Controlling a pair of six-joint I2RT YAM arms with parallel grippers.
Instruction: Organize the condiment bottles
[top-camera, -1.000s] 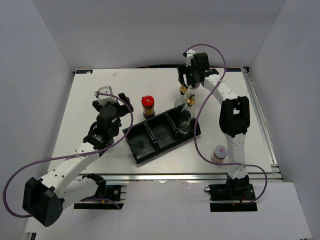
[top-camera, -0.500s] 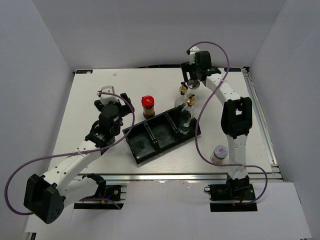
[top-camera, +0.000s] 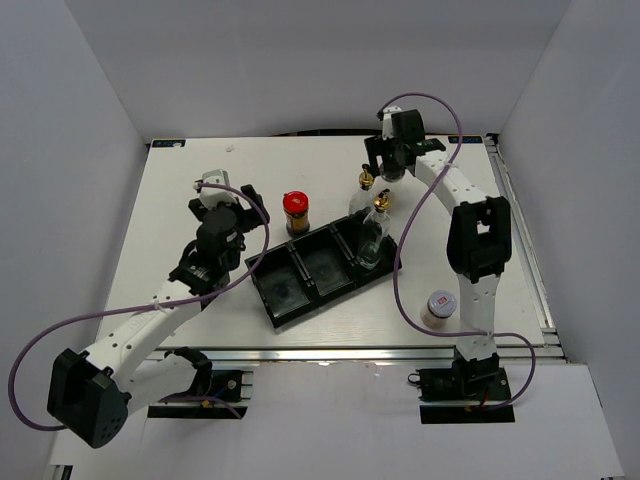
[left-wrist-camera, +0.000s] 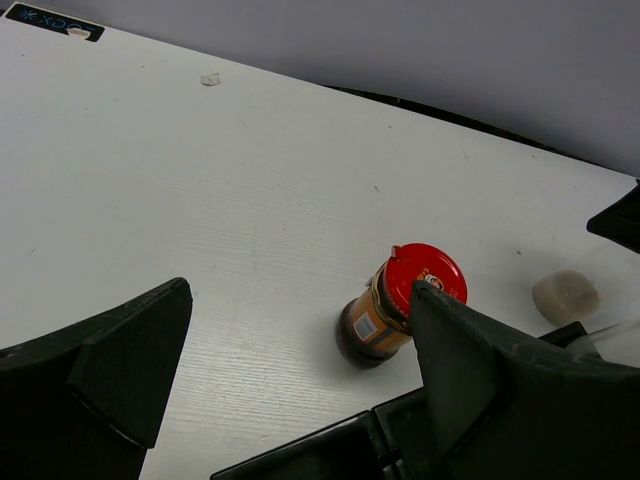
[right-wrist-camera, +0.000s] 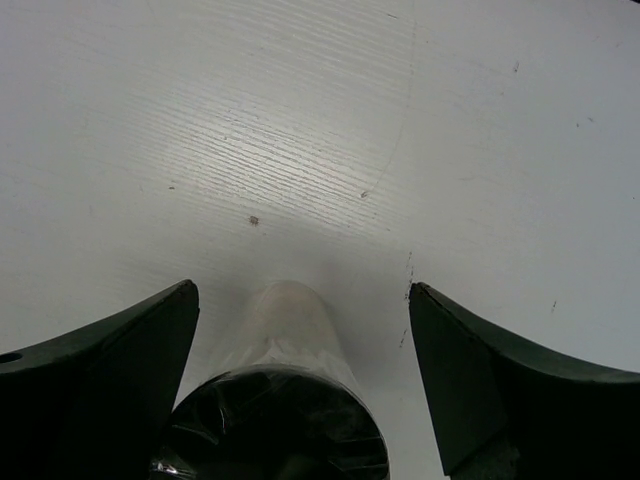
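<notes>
My right gripper (top-camera: 382, 166) (right-wrist-camera: 302, 290) hangs open over a black-topped container that stands on the table behind the black tray (top-camera: 300, 285). Its fingers are close to the container's top on both sides. A glass bottle (top-camera: 373, 235) with a gold spout stands in the tray's right compartment. The red-lidded brown jar (top-camera: 296, 213) (left-wrist-camera: 400, 305) stands upright behind the tray. My left gripper (top-camera: 228, 203) (left-wrist-camera: 300, 290) is open and empty to the left of the jar. A pale shaker (top-camera: 438, 306) sits near the right arm's base.
The tray's left and middle compartments (top-camera: 323, 265) hold nothing. The table's metal front edge (top-camera: 330, 352) runs below the tray. A purple cable (top-camera: 395, 270) from the right arm drapes past the tray's right end. White walls close in the table on three sides.
The right gripper has opened wider and moved slightly right and toward the table's front edge. The left arm has barely shifted.
</notes>
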